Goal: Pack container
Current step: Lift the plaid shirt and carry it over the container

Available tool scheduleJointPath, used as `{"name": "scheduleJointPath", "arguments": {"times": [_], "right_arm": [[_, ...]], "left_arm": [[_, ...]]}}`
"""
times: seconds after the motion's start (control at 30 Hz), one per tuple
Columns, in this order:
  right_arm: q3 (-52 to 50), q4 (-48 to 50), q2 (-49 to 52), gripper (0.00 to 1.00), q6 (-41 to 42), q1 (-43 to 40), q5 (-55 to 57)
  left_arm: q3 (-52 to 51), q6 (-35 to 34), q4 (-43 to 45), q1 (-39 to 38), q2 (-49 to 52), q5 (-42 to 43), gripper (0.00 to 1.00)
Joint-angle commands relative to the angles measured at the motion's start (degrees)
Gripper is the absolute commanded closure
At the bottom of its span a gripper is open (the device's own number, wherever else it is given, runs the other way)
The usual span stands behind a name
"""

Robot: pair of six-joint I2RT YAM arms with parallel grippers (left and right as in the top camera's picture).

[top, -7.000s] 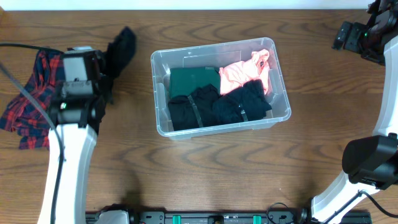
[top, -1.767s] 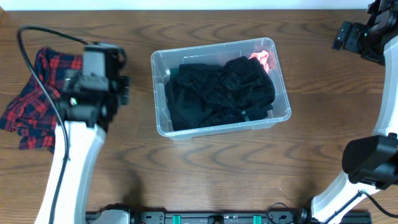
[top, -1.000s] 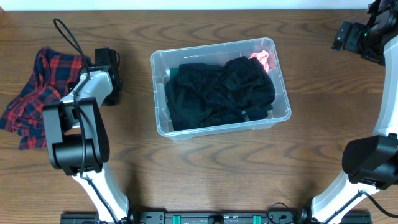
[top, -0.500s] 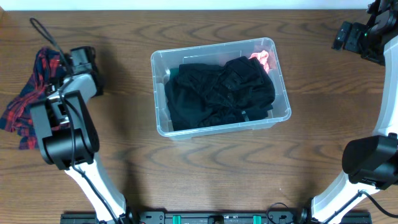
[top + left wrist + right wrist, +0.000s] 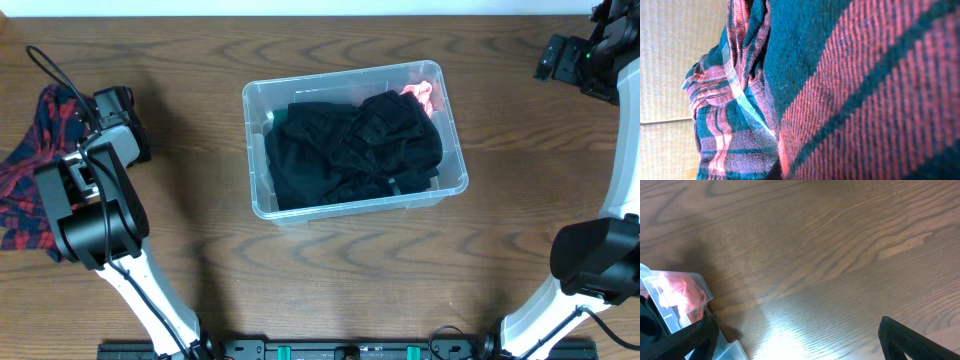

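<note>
A: Where does the container (image 5: pixel 350 206) sit?

B: In the middle of the overhead frame, flat on the wooden counter (image 5: pixel 330 290). Its long side runs left to right, slightly skewed. Clear walls, thick rim.

A: Contents?

B: Black garments (image 5: pixel 355 150) are heaped across nearly the whole inside. 1 pink piece (image 5: pixel 421 92) shows in the upper right corner, against the wall. The right wrist view picks up that same corner at its lower left, pink behind clear plastic.

A: Left claw (image 5: pixel 97 108)?

B: It is on the left of the overhead frame, at the edge of the red and dark plaid cloth (image 5: pixel 30 175). The cloth lies bunched at the left border, well apart from the container. The claw is closed on that cloth. Its fingers are hidden: plaid weave fills nearly all of the left wrist view, with a pale surface at upper left.

A: Right claw (image 5: pixel 796 330)?

B: It is at the far upper right of the overhead frame, well apart from the container. Its 2 fingers stand wide apart at the lower corners of the right wrist view. Bare counter shows between them, nothing held.
</note>
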Motion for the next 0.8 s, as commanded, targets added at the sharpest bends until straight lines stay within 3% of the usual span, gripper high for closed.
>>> {"name": "scheduleJointPath", "arguments": {"times": [0.0, 0.2, 0.47, 0.6, 0.77], "right_arm": [[0.00, -0.02, 0.48, 0.01, 0.83, -0.42, 0.00], [0.00, -0.02, 0.48, 0.01, 0.83, -0.42, 0.00], [0.00, -0.02, 0.48, 0.01, 0.83, -0.42, 0.00], [0.00, -0.02, 0.48, 0.01, 0.83, -0.42, 0.00], [0.00, 0.00, 0.48, 0.01, 0.83, -0.42, 0.00]], "left_arm": [[-1.01, -1.11, -1.03, -1.62, -1.99, 0.46, 0.94], [-0.90, -1.29, -1.75, -5.05, -12.52, 0.52, 0.94], [-0.83, 1.27, -2.64, -13.44, -35.08, 4.81, 0.94], [-0.83, 5.01, -3.26, -20.70, -43.76, 10.58, 0.94], [-0.83, 6.58, -4.52, -34.49, -50.31, 10.95, 0.94]]}}
